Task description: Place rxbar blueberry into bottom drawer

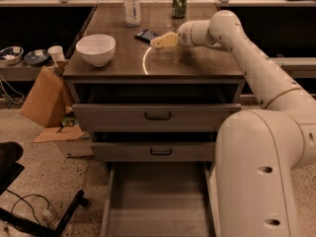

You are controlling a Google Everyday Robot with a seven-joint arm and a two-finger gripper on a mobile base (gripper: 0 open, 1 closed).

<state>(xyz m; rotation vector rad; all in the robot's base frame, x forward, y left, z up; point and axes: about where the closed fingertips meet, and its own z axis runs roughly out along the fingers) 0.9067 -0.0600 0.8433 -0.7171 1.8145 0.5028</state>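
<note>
The rxbar blueberry (146, 34), a small flat dark bar, lies on the brown cabinet top (197, 58) behind the middle. My gripper (157, 42) with its pale yellowish fingers is just right of the bar and in front of it, low over the top, pointing left at it. Nothing shows in its grasp. The bottom drawer (158, 201) is pulled out wide at the foot of the cabinet, its grey floor bare. My arm reaches in from the right.
A white bowl (96, 49) stands on the top at the left. A clear bottle (131, 4) and a green can (179, 1) stand at the back. Two upper drawers (158, 115) with black handles are slightly open. A cardboard box (42, 95) and a chair base (29, 206) are on the floor at the left.
</note>
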